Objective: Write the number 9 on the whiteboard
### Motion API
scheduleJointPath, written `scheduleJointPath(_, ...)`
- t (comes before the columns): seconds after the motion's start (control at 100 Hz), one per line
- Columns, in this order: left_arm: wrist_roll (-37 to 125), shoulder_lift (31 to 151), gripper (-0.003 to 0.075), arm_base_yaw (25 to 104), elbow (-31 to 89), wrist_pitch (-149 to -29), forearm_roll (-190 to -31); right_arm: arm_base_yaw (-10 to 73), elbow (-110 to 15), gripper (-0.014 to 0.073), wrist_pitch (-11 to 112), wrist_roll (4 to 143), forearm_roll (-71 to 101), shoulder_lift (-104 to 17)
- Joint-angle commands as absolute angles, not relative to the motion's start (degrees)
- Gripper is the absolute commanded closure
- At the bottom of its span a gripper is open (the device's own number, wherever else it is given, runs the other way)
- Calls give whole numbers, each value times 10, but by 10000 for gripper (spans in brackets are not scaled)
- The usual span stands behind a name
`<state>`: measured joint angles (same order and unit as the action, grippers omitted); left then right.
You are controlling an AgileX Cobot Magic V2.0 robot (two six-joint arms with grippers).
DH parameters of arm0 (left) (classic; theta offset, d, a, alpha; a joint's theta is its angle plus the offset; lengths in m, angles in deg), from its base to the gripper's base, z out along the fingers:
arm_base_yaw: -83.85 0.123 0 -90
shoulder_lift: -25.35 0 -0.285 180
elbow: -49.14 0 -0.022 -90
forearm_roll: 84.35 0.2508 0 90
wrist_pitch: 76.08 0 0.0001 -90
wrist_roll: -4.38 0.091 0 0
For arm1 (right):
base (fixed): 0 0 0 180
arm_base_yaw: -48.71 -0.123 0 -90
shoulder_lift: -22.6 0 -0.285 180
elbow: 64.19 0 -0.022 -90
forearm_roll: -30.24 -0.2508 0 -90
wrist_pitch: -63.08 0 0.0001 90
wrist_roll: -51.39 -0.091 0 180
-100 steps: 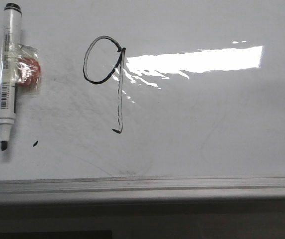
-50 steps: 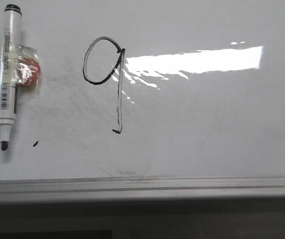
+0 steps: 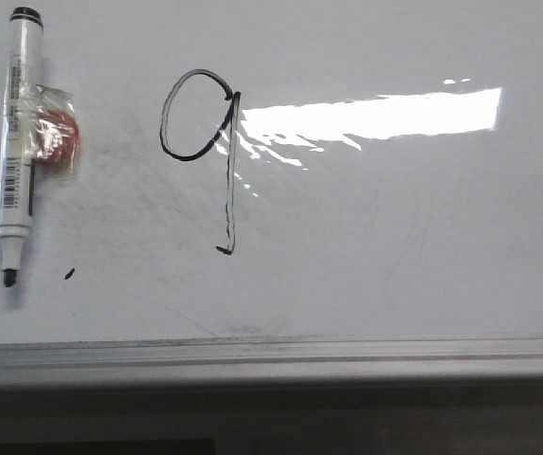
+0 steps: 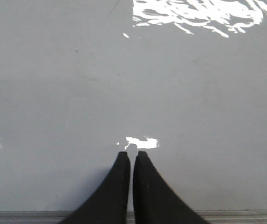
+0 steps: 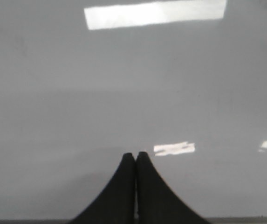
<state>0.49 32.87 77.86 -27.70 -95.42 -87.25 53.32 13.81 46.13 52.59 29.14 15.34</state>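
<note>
The number 9 (image 3: 212, 142) is drawn in thin black marker on the whiteboard (image 3: 394, 237), left of the bright light reflection. An uncapped marker pen (image 3: 15, 142) lies at the far left with its tip toward the front edge. Neither gripper shows in the front view. In the left wrist view my left gripper (image 4: 132, 154) is shut and empty over bare board. In the right wrist view my right gripper (image 5: 135, 155) is shut and empty over bare board.
A red round thing in clear wrapping (image 3: 55, 137) lies against the pen. A tiny black ink speck (image 3: 68, 274) sits near the pen tip. The grey metal edge strip (image 3: 271, 353) runs along the front of the board.
</note>
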Motion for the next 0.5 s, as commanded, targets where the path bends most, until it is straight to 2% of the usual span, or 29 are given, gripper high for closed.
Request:
scheduleJointPath(0.0, 4, 313, 741, 779, -299, -932, -874, 537, 144, 657, 466, 530, 291, 166)
scheduleJointPath(0.49, 4, 313, 741, 779, -299, -932, -874, 537, 144, 657, 455, 532, 293, 167)
